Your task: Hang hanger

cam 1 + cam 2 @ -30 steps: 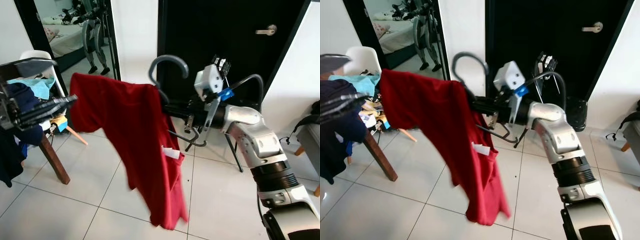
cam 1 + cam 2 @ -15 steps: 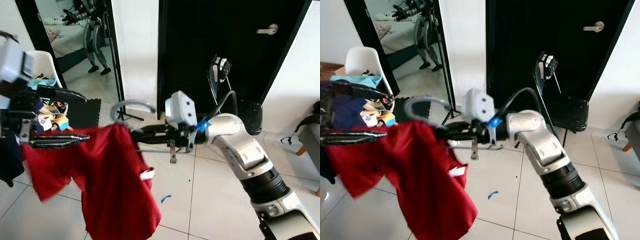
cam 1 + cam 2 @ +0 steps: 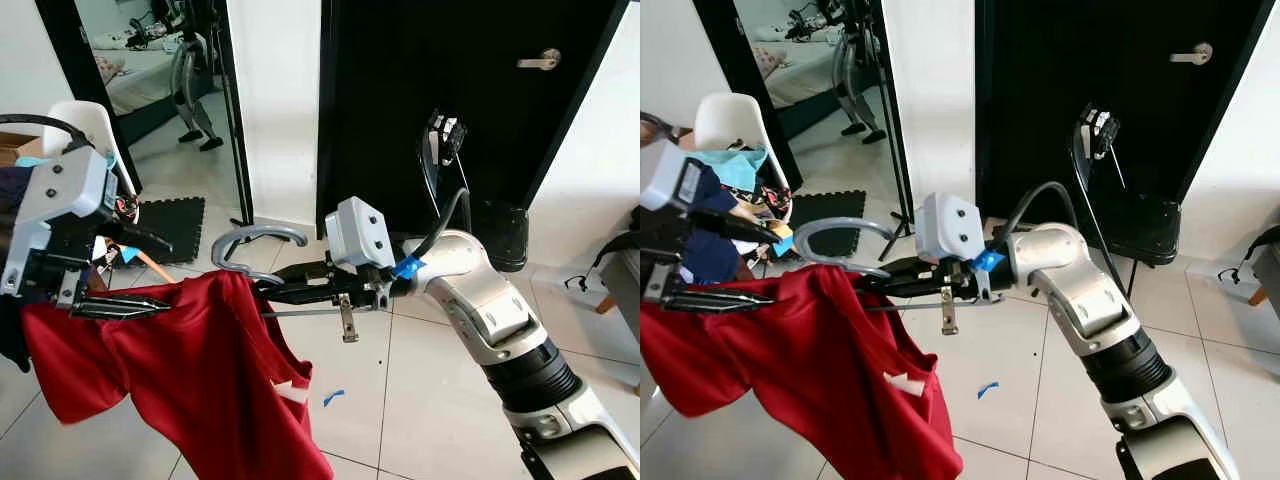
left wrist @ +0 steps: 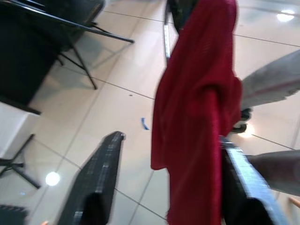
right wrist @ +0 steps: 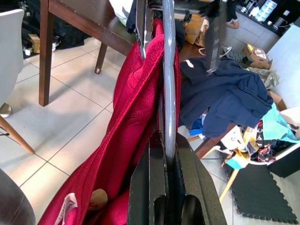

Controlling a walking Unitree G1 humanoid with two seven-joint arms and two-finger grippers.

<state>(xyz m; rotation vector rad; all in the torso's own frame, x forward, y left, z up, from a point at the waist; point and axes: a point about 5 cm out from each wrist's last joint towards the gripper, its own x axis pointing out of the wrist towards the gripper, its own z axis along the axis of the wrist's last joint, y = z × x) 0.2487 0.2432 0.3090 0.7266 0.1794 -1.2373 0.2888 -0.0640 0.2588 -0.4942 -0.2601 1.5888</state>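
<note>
A red shirt (image 3: 200, 370) hangs on a grey hanger whose hook (image 3: 262, 236) lies tipped almost flat above the floor. My right gripper (image 3: 275, 290) is shut on the hanger at its neck; in the right wrist view the grey hanger (image 5: 168, 84) runs between the fingers (image 5: 145, 168), with the shirt (image 5: 136, 103) beside it. A metal piece juts from my right gripper. My left gripper (image 3: 172, 275) is open at the shirt's left shoulder. In the left wrist view the shirt (image 4: 197, 108) drapes against one finger (image 4: 241, 178); the other finger (image 4: 101, 173) is bare.
A white chair (image 3: 80, 115) piled with clothes stands at the left beside a dark wooden table (image 5: 79, 14). A black foam mat (image 3: 170, 215) lies below a mirror (image 3: 150, 60). A black folding chair (image 3: 480, 215) stands before the black door (image 3: 450, 60). A blue scrap (image 3: 332, 397) lies on the tiles.
My right arm has swung the hanger and shirt down and to the left, tipping the hook flat. My left gripper has come up to the shirt's left shoulder, and the shirt now spreads wider.
</note>
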